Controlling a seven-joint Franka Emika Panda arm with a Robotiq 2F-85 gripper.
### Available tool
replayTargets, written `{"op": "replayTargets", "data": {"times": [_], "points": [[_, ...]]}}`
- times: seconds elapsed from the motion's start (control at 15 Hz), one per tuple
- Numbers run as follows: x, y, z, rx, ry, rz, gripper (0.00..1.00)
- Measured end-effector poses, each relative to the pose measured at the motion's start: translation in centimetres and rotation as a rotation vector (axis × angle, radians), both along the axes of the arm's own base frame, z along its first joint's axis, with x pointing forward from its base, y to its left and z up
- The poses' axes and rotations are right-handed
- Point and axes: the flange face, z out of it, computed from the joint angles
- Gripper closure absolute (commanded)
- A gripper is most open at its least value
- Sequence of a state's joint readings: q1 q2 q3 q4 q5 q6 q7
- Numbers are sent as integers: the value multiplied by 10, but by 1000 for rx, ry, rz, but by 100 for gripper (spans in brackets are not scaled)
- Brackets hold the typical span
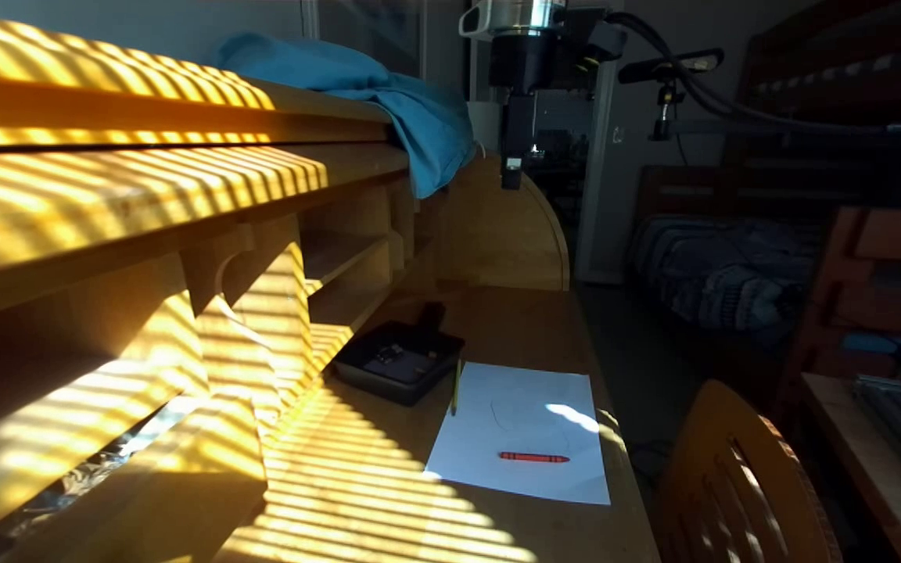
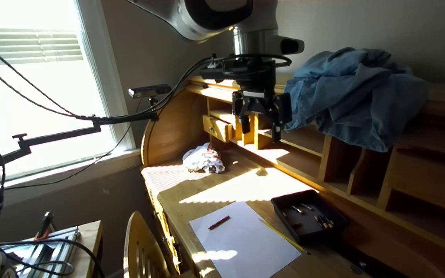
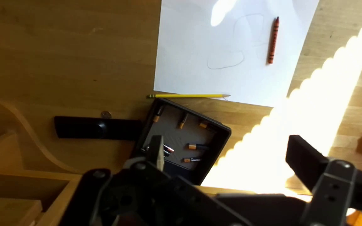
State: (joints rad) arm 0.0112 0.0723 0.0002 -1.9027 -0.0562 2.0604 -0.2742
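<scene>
Showing, in an exterior view, the gripper (image 2: 261, 130) high above the desk (image 2: 191, 208), with fingers (image 2: 276, 135) spread wide and nothing between them, and the black tray (image 2: 308, 229) below, toward the picture's right. Placing, in an exterior view, the white paper (image 1: 536, 426) with its red crayon (image 1: 534, 457) beside the tray. Revealing, in the wrist view, batteries (image 3: 196, 146) inside the tray, nearer the picture's left finger, with edges oblique to the fingertip line and long axis unclear, partly hidden.

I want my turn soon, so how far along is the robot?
Looks done: faint lines on the paper, batteries in the tray. In hand: nothing; the open gripper hangs above the desk. Left: hard to say; the crayon lies on the paper and the pencil along its edge, neither held.
</scene>
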Motion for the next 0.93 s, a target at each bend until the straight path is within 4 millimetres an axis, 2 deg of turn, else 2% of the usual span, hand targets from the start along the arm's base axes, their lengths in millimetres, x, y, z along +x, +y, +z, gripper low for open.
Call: {"op": "replayTargets", "data": {"times": [0.27,0.53,0.93], "points": [[22,43,-8,38,47,27,0],[30,79,-15,89,134,66,0],[29,104,-29,79,263,107,0]]}}
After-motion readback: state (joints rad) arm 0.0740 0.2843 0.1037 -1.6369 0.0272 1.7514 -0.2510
